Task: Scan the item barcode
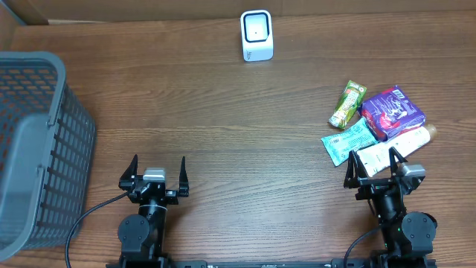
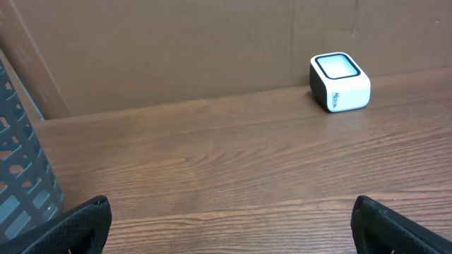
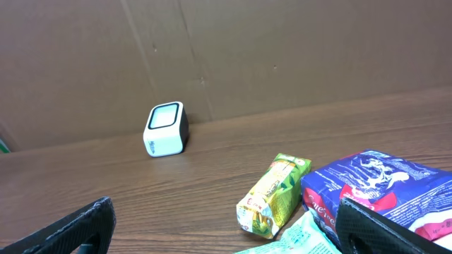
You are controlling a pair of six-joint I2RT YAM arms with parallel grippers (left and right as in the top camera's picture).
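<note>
A white barcode scanner (image 1: 256, 35) with a dark window stands at the table's far middle edge, also in the left wrist view (image 2: 340, 82) and the right wrist view (image 3: 166, 128). A pile of items lies at the right: a yellow-green pack (image 1: 347, 104) (image 3: 273, 195), a purple bag (image 1: 392, 112) (image 3: 385, 186), a teal-white packet (image 1: 349, 141) (image 3: 300, 238) and a white tube (image 1: 394, 150). My right gripper (image 1: 375, 164) (image 3: 233, 226) is open, just near of the pile, over the tube. Near the front left, my left gripper (image 1: 158, 170) (image 2: 229, 222) is open over bare wood.
A grey plastic basket (image 1: 33, 149) (image 2: 18, 162) fills the left side of the table. A brown cardboard wall (image 2: 176, 49) backs the far edge behind the scanner. Bare wood lies between the two arms and up to the scanner.
</note>
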